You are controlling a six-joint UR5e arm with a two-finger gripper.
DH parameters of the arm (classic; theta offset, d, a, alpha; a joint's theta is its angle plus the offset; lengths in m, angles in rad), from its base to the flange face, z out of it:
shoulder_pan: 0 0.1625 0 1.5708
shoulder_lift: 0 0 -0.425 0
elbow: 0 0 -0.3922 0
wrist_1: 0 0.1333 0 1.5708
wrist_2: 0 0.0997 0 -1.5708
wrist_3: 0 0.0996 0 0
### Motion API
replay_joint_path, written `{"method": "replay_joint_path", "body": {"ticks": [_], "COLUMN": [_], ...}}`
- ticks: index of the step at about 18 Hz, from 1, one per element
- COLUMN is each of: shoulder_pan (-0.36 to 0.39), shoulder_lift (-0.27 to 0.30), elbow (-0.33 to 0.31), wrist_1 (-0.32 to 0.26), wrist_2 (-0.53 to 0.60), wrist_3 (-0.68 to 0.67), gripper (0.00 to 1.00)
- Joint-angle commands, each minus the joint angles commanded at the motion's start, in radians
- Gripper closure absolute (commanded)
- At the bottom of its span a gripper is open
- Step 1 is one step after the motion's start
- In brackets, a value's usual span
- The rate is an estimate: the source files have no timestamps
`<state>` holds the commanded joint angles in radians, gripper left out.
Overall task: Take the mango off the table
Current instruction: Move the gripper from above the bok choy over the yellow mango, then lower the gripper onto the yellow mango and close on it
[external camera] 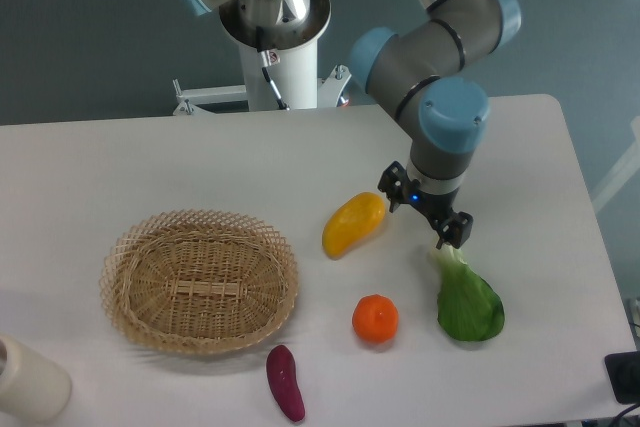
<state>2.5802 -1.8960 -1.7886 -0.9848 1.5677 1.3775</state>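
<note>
The mango (353,224) is seen lying on the white desk (120,162) just right of the frame's centre, its orange end turned toward the upper right. The end effector (428,215) is held low just to the right of the mango, apart from it; its fingers are spread. Leafy greens (468,302) are found below it, an orange (375,318) at lower centre, an eggplant (285,382) near the bottom edge, and a wicker basket (199,280) at left.
</note>
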Motion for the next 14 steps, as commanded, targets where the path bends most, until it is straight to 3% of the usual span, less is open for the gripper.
{"method": "replay_joint_path", "body": {"ticks": [7,10,14], "shoulder_pan": [-0.064,-0.075,-0.094], "shoulder_lift": [0.017,0.021,0.029], "elbow": [-0.063,-0.121,-0.14], "wrist_1": [0.012,0.017,0.015], "wrist_2": [0.009,0.038,0.067], "wrist_3": [-0.029,-0.092,-0.095], "gripper": [0.0,0.0,0.0]}}
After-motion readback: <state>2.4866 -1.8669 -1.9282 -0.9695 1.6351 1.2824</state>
